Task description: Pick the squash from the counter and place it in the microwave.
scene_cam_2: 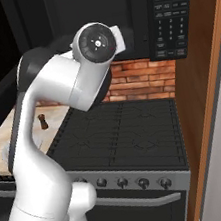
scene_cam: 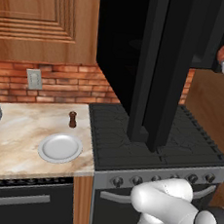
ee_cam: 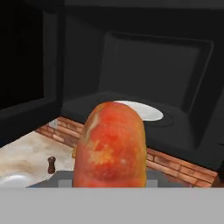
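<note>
Orange-red roundish squash (ee_cam: 109, 146) fills the near foreground, clamped in the jaws, held up just outside the glossy black microwave (ee_cam: 144, 78), whose door stands open. White round plate (ee_cam: 142, 110) lies inside the microwave. Below the microwave: beige marble worktop (scene_cam: 19, 128) with grey plate (scene_cam: 59, 147) and dark brown pepper mill (scene_cam: 72, 119).

One squash (ee_cam: 109, 146) — one microwave (ee_cam: 144, 74), two plates (scene_cam: 60, 147), one pepper mill (scene_cam: 72, 119).
</note>
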